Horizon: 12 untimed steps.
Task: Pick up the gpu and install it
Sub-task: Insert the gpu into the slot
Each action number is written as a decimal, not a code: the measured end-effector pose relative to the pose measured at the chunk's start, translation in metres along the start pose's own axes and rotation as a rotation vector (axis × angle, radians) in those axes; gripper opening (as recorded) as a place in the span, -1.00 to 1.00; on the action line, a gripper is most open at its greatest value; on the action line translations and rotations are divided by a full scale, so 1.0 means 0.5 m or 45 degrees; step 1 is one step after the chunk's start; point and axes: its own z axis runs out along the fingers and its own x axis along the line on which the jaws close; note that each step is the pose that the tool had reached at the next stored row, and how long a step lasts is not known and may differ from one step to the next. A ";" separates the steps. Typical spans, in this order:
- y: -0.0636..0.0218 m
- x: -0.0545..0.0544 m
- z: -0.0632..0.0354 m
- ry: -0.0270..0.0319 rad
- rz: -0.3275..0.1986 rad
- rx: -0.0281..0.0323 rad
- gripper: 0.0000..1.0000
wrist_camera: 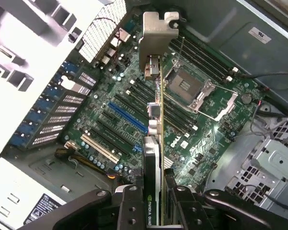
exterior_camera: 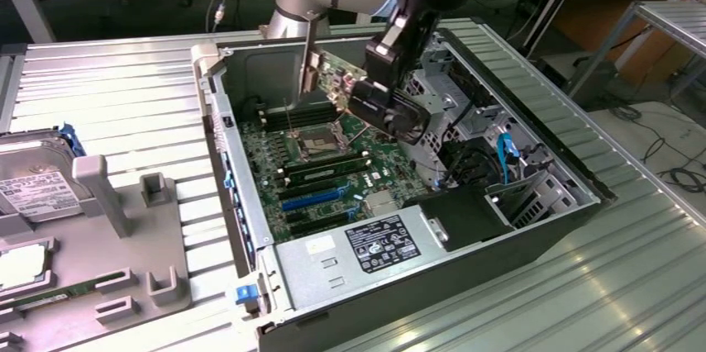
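End effector [wrist_camera: 156, 203] holds gpu [wrist_camera: 154, 52] inside open case [exterior_camera: 234, 195].

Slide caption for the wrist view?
End effector holding the gpu edge-on above the motherboard inside the open computer case.

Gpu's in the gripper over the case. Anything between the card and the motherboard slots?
Nothing visible. The gripper holds the gpu in open air above the motherboard. The blue slot and the cream slot below look empty, with no cable across them. I cannot tell which slot it lines up with.
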 end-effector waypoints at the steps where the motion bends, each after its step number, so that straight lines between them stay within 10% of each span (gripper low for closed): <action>1: 0.000 0.000 0.000 0.0013 -0.028 0.0000 -0.47; 12: 0.000 0.000 0.000 0.0149 -0.328 0.0005 -0.47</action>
